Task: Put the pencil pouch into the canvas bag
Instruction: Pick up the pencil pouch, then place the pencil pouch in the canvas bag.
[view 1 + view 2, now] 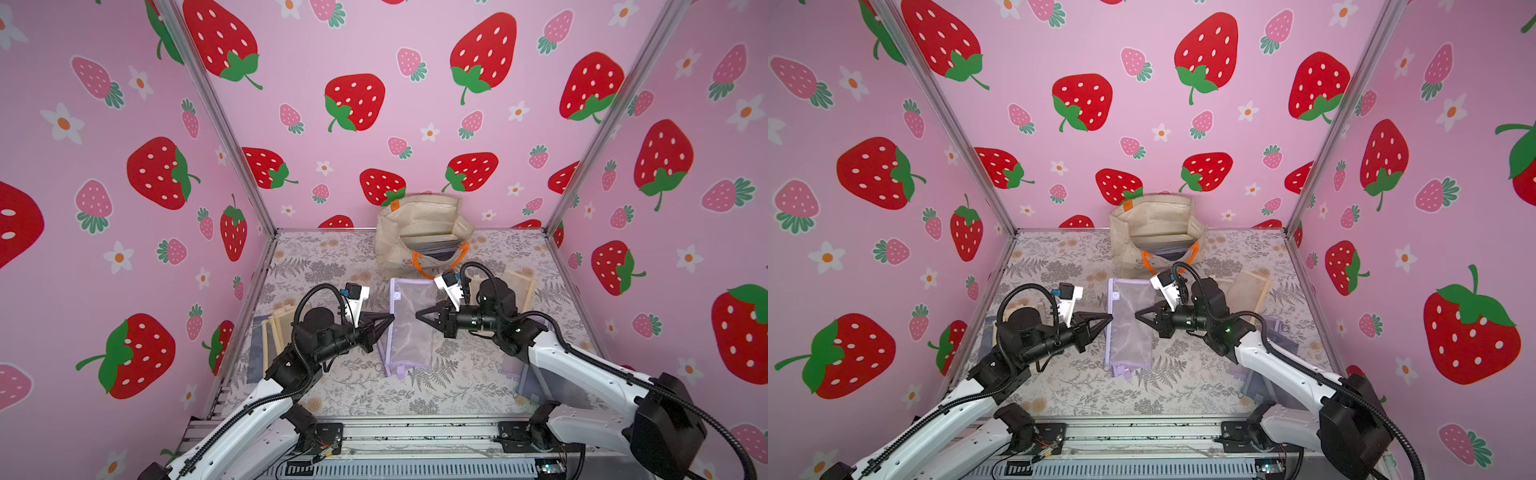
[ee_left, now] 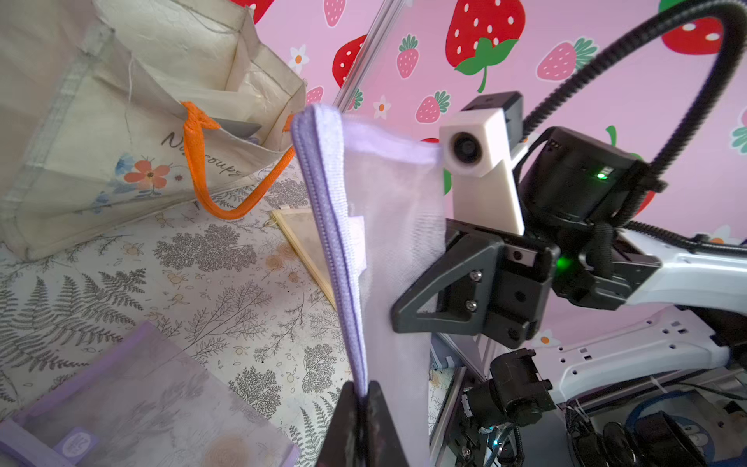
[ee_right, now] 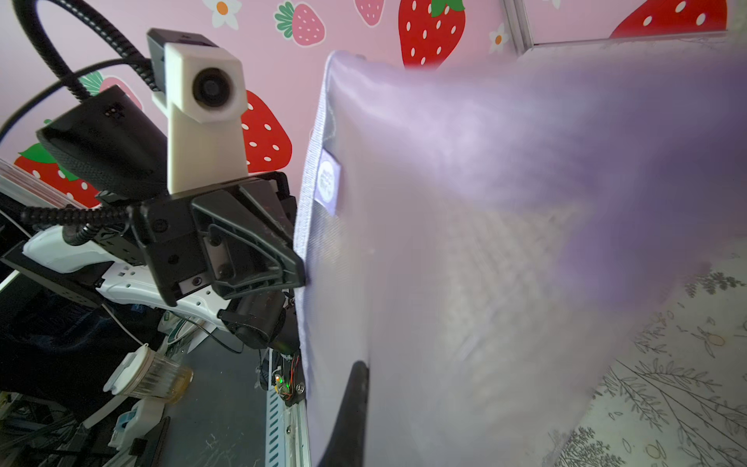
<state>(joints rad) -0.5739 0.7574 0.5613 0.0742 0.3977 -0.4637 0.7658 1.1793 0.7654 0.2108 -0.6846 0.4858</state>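
We're holding the pencil pouch up, left gripper and right gripper both clamped narrow on it, so next we gotta swing it into the canvas bag.

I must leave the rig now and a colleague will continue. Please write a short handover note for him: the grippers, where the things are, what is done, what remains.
Left gripper: shut on the zip edge of the purple mesh pencil pouch.
Right gripper: shut on the mesh in the middle of the pouch.
Canvas bag: at the back of the table, mouth open, just beyond the pouch.
Done: pouch picked up, held between both grippers.
Left: carry it over the bag's mouth, lower it in, release.
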